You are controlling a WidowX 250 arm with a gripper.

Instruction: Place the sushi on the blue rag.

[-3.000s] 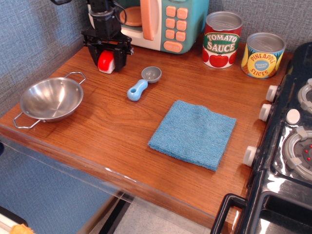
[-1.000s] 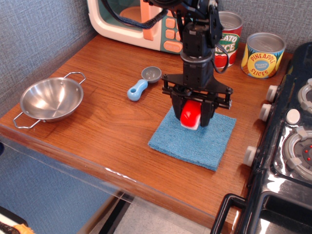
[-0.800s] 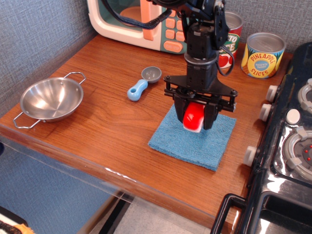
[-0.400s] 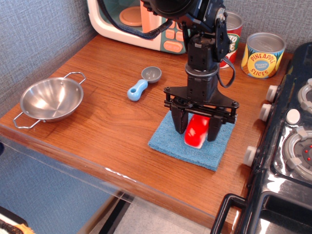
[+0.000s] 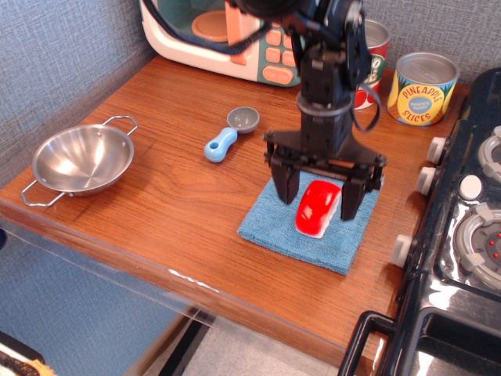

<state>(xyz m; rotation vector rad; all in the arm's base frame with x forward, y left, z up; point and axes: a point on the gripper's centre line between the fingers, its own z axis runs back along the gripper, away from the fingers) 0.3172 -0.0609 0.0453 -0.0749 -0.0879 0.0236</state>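
Sushi (image 5: 317, 209), a glossy red toy piece on a white base, lies on the blue rag (image 5: 275, 229) on a wooden bench (image 5: 164, 211), framed by the spread jaws of a black robot gripper (image 5: 319, 193). The jaws stand wide, one finger on each side of the sushi and neither visibly touching it; the fingertips hang low over the cloth, though whether they touch it cannot be told. The sushi sits toward the middle of the rag, angled a little, its red top facing up.

Beyond the rag's far-left corner lies a light-blue scoop (image 5: 228, 135) with a grey bowl, well apart from the cloth. Farther left of the rag, near the bench's front-left edge, a steel bowl (image 5: 81, 160) with two wire handles sits upright. Behind the rag, along the back wall, stands a toy microwave (image 5: 210, 30) in cream, teal and peach, partly hidden by the robot arm. To the right of the microwave, behind the rag, a tomato sauce can (image 5: 371, 48) shows only in part past the arm, and a pineapple slices can (image 5: 423, 88) stands just beside it. Right of the rag, a black toy stove (image 5: 462, 227) with white knobs adjoins the bench's edge.
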